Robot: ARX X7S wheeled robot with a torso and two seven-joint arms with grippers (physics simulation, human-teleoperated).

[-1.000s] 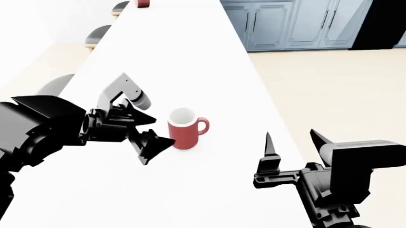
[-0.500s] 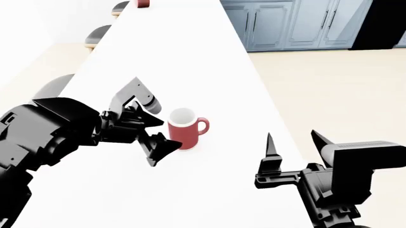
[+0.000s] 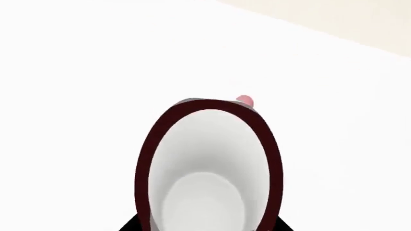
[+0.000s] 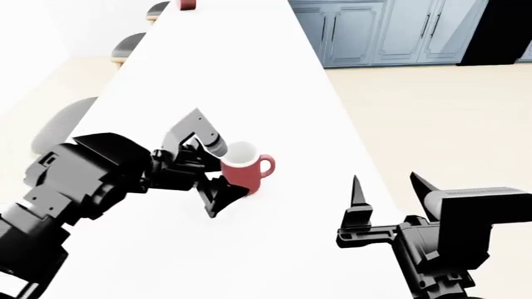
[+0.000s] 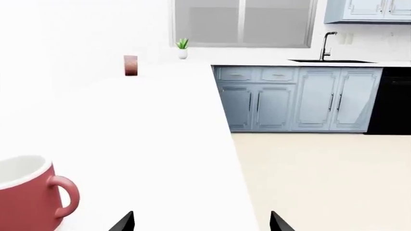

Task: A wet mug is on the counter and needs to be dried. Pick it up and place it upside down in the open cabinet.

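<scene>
The red mug point(image 4: 245, 168) stands upright on the white counter point(image 4: 233, 75), its handle pointing to the right. My left gripper point(image 4: 219, 169) is open and has reached the mug's left side, with one finger on each side of it. In the left wrist view the mug's white inside point(image 3: 212, 159) fills the space between the black fingers point(image 3: 130, 225), and the handle point(image 3: 244, 100) shows beyond it. My right gripper point(image 4: 384, 180) is open and empty near the counter's right edge. The mug point(image 5: 26, 197) sits to its left. The open cabinet is out of view.
A small red object point(image 4: 186, 4) stands at the counter's far end. Grey stools point(image 4: 129, 43) line the counter's left side. Blue-grey panel-door cabinets point(image 4: 374, 31) and a black appliance point(image 4: 499, 31) stand at the back right, beyond a beige floor point(image 4: 432, 112).
My left arm has moved right toward the mug, and its open fingers now straddle it. The mug and the right arm have barely moved.
</scene>
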